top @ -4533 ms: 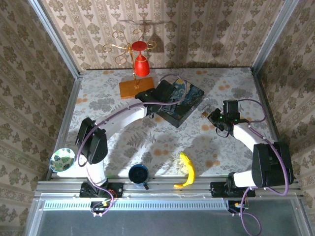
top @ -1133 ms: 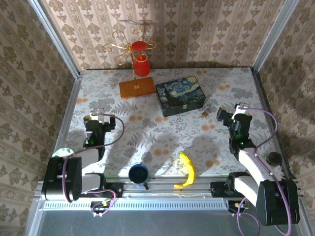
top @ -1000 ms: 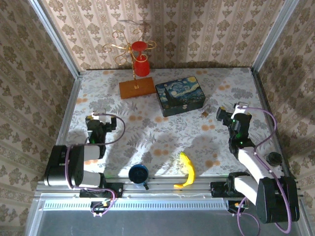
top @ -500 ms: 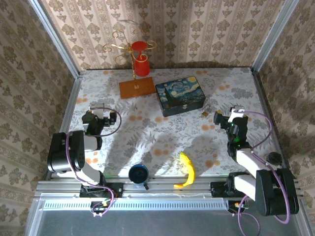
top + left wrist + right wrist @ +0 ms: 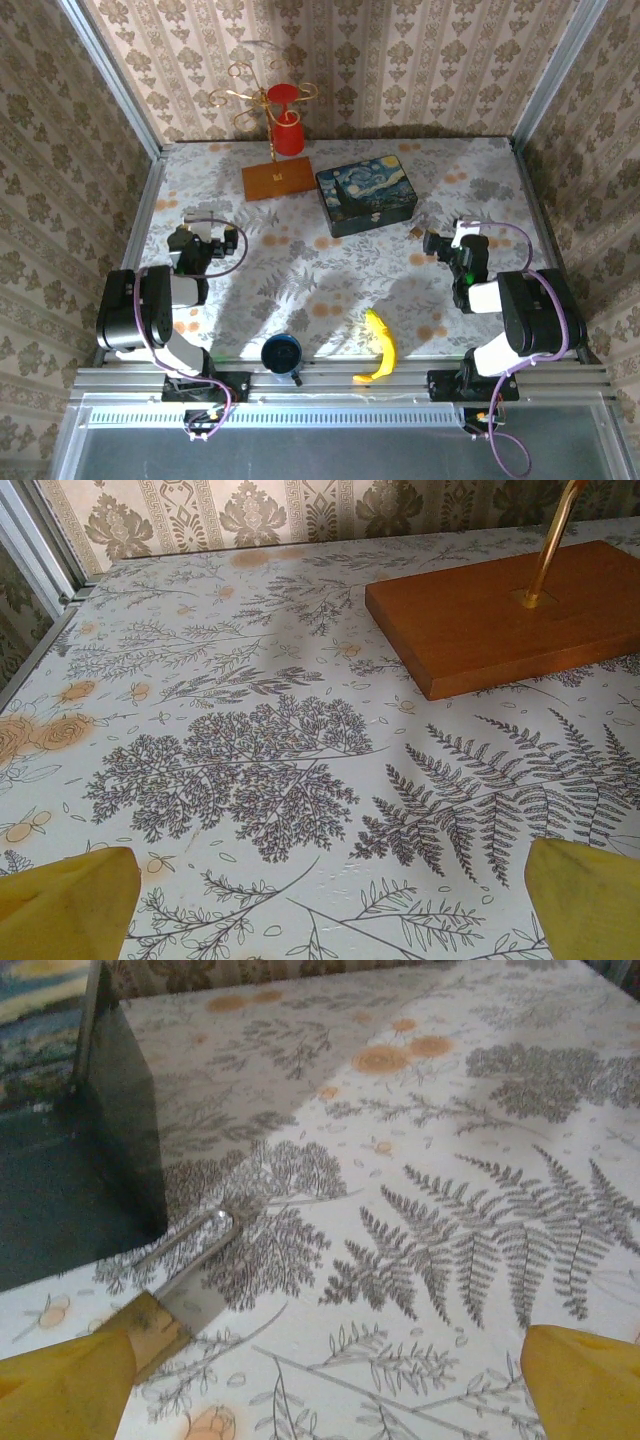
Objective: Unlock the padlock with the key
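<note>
The tiny brass padlock [image 5: 150, 1332] lies flat on the patterned table, its silvery shackle [image 5: 195, 1245] pointing to the back, past the dark side of the blue painted box [image 5: 70, 1170]. In the top view the padlock [image 5: 415, 231] sits just right of the box [image 5: 366, 194]. My right gripper [image 5: 320, 1400] is low over the table and open. The padlock is just inside its left yellow fingertip [image 5: 60, 1390], touching nothing. From above, the right gripper [image 5: 434, 243] is close to the lock. My left gripper [image 5: 325, 910] [image 5: 208, 228] is open and empty at the left. The key is out of view.
A wooden stand base [image 5: 500, 620] [image 5: 277, 178] carries a gold rack with a red cup [image 5: 287, 133] at the back. A banana [image 5: 380, 345] and a dark blue cup [image 5: 282, 352] lie near the front edge. Metal rails border the table.
The left arm has folded back toward its base. The right gripper has opened. The left gripper has moved well to the left and lower. Both are now open.
</note>
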Action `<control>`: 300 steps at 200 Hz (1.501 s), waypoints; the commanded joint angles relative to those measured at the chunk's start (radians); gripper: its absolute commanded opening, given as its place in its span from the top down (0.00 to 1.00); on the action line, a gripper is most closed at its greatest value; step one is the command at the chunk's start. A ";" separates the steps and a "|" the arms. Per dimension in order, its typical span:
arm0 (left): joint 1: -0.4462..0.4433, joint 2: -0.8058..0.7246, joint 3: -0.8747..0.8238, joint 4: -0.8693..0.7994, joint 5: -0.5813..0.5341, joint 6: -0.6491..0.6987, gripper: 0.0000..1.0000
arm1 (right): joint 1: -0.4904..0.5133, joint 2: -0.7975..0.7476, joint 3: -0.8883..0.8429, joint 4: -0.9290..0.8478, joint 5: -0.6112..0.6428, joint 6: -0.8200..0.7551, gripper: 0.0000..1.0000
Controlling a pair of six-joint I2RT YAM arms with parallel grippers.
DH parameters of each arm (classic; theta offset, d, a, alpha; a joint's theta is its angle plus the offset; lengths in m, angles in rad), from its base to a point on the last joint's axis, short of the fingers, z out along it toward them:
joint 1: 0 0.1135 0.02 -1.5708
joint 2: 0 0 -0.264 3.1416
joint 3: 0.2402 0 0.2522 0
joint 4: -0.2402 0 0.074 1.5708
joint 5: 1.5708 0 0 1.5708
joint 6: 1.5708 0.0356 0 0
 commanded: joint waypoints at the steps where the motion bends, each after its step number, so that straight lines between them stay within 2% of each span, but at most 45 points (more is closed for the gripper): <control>1: -0.010 -0.007 0.015 -0.022 0.001 0.010 0.00 | 0.010 -0.001 0.055 -0.005 0.056 -0.008 0.00; 14: -0.011 -0.006 0.015 -0.024 0.001 0.010 0.00 | 0.022 0.002 0.072 -0.035 0.065 -0.022 0.00; 28: -0.013 -0.006 0.017 -0.025 0.000 0.012 0.00 | 0.021 0.006 0.112 -0.108 -0.096 -0.085 0.00; 44: -0.013 -0.007 0.017 -0.025 -0.001 0.012 0.00 | -0.009 0.007 0.099 -0.078 -0.172 -0.072 0.00; 243: -0.032 -0.008 0.017 -0.027 -0.035 0.025 0.00 | -0.002 0.006 0.101 -0.082 -0.155 -0.075 0.00; 300: -0.037 -0.008 0.026 -0.043 -0.101 0.009 0.00 | -0.002 0.006 0.101 -0.083 -0.155 -0.076 0.00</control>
